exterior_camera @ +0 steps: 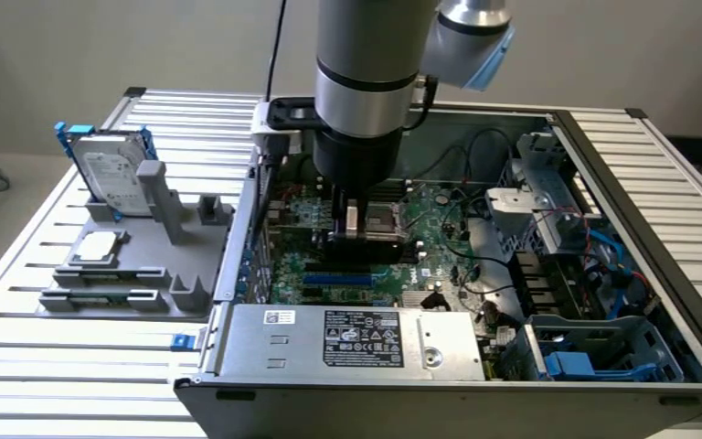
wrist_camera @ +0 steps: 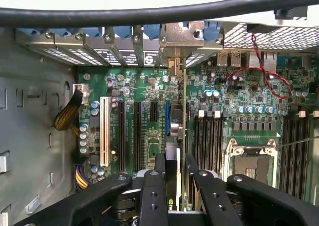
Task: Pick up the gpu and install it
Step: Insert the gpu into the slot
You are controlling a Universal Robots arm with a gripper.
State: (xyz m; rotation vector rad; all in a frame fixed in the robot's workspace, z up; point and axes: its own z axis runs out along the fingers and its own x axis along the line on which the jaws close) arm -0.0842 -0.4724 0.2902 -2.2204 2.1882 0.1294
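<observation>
Gripper (exterior_camera: 354, 229) clamped on the gpu (wrist_camera: 173, 161), card on edge, long axis lined up with the motherboard (wrist_camera: 149, 131) slots beneath.

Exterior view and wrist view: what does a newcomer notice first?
The arm reaches down into the open PC case at the exterior view's middle. In the wrist view, the gripper clamps the gpu edge-on above the green motherboard slots. A hard drive in a blue frame stands on the grey fixture at the exterior view's left.
</observation>
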